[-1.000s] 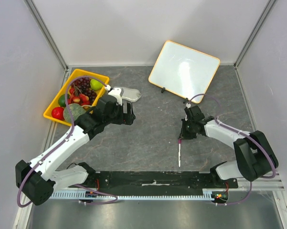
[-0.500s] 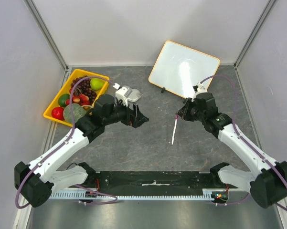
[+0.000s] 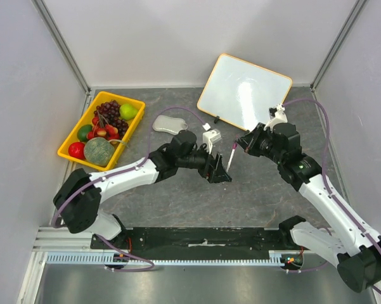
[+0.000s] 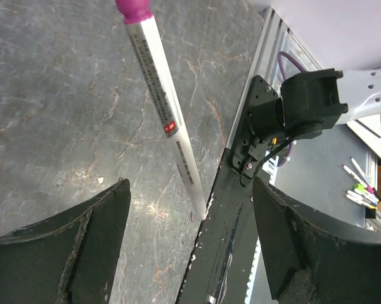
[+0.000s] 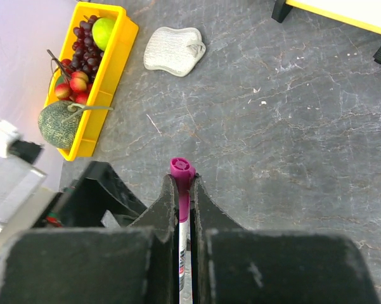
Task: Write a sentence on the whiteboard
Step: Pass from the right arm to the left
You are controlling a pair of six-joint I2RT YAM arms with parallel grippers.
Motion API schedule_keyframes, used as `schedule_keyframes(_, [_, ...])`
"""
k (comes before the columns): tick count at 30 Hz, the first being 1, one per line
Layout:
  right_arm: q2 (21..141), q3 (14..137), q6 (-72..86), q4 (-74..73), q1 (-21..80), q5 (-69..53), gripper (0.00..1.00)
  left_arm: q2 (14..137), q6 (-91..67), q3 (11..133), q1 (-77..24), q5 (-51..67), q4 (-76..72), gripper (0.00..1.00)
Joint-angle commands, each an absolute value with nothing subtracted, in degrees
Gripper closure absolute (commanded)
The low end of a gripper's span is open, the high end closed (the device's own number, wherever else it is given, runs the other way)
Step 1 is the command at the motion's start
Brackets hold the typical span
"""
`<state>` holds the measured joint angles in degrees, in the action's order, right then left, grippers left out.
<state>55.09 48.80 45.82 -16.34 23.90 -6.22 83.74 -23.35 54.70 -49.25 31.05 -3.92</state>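
Marker, likely light and slick, pinched at its magenta end by right fingers; wide-spread left fingers flank the barrel, likeliest hold.

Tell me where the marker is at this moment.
In the top view, the marker hangs mid-table in the right gripper, its lower end near the open left gripper.

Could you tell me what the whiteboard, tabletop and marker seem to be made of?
Whiteboard: glossy white sheet, likely coated board, since it shows glare; thin orange rim. Tabletop: dark grey, veined like stone, possibly a printed laminate. Marker: smooth white plastic barrel with printed text and a magenta end.
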Motion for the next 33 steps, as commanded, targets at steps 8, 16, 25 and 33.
schedule_keyframes(8, [53.61,51.68,46.24,-14.06,24.17,-7.63,0.98,86.75,-26.89,56.34,-51.24,34.19,-13.54,0.95])
schedule_keyframes(16, [49.93,51.77,41.14,-13.89,24.08,-8.52,0.11,82.80,-24.09,56.95,-50.54,28.75,-7.92,0.98])
schedule_keyframes(25, [54.30,54.84,30.94,-13.54,24.08,-28.97,0.02,72.44,-17.67,56.69,-42.11,31.98,6.23,0.98])
schedule_keyframes(33, [59.15,51.60,39.87,7.96,24.26,-56.58,0.02,63.64,-10.64,59.41,-39.29,42.61,20.20,0.98])
